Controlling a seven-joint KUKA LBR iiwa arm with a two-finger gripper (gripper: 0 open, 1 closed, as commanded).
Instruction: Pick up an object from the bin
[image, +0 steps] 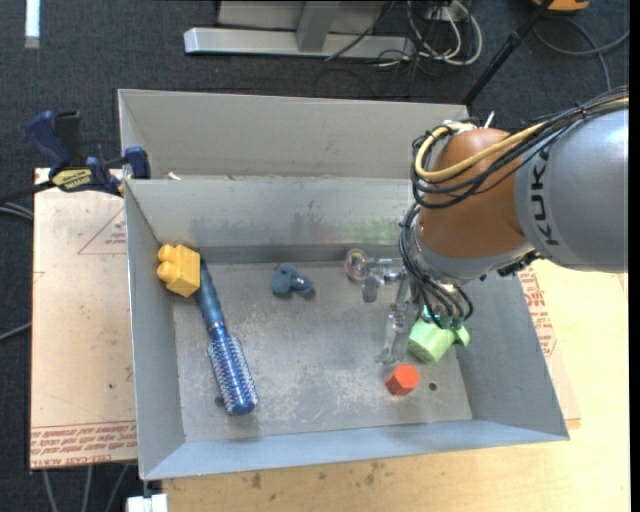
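Beside end effector (396, 338), green block (431, 345), partly hidden by cables (441, 303)

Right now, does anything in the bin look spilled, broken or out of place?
Nothing stands out. The yellow block, blue brush, small blue piece, green block and red block lie loose on the bin floor, none looking broken or spilled.

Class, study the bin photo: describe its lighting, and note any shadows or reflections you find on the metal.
Camera view: soft, even light, so the brush and yellow block cast only faint shadows; same view, the back wall of the bin carries a dim green smear, probably the reflection of the green block.
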